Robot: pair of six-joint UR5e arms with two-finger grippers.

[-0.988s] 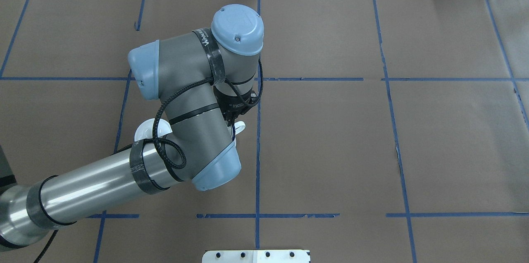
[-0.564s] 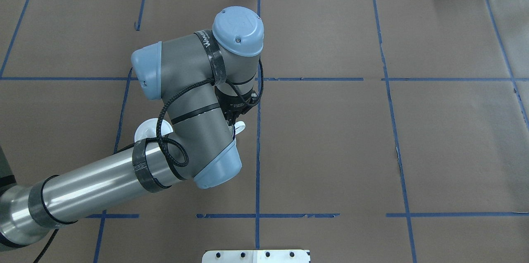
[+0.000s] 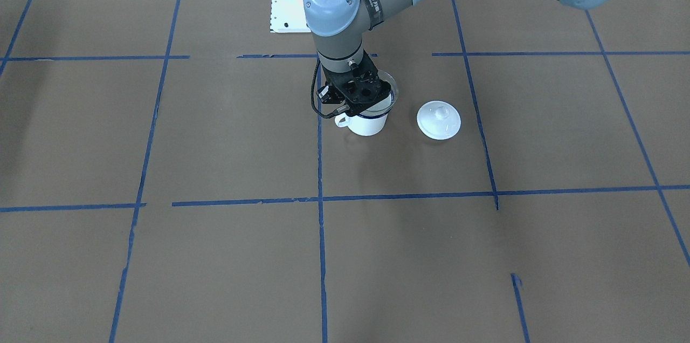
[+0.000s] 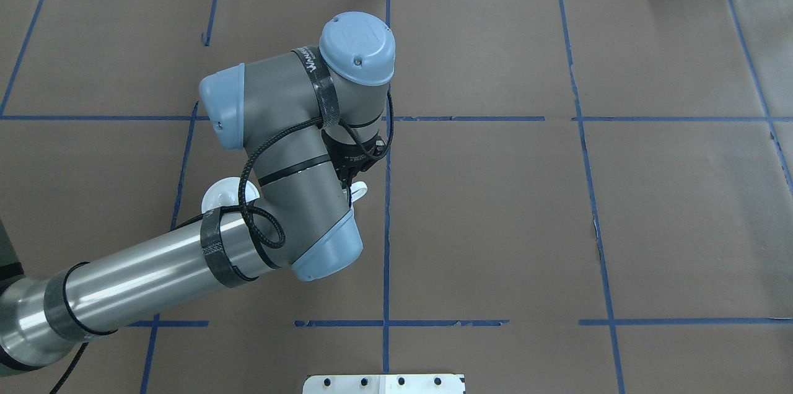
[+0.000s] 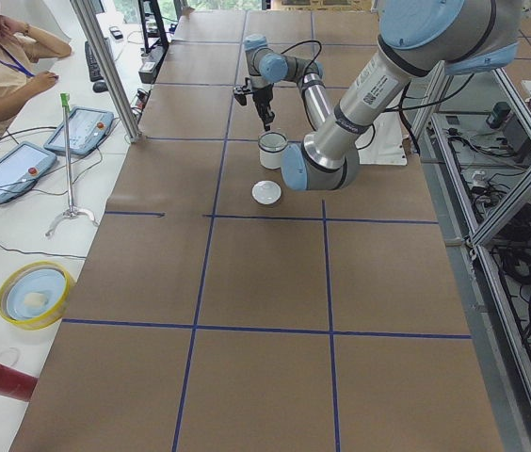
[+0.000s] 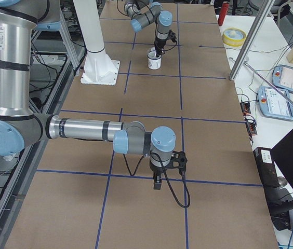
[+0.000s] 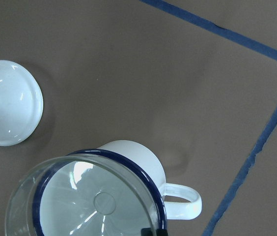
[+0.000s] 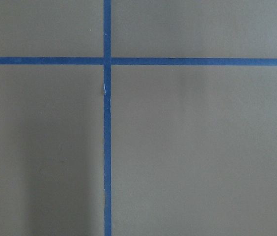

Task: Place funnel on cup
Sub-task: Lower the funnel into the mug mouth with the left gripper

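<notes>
The clear funnel (image 3: 392,87) sits at the top of the white blue-rimmed cup (image 3: 368,123), its rim slightly off-centre over the cup's rim. My left gripper (image 3: 366,103) is directly above and shut on the funnel's edge. In the left wrist view the funnel (image 7: 55,196) covers the cup (image 7: 138,157), whose handle points right. In the overhead view only the cup's handle (image 4: 359,189) shows under the wrist. My right gripper (image 6: 157,182) hangs over bare table far from the cup; I cannot tell whether it is open or shut.
A white round knobbed lid (image 3: 439,120) lies on the table beside the cup, and it also shows in the left wrist view (image 7: 8,103). The table (image 3: 215,132) is brown paper with blue tape lines. The white robot base plate (image 3: 288,3) is behind the cup.
The left arm's elbow and wrist joints have shifted slightly to the right. The cup's handle and the lid have stayed put.
</notes>
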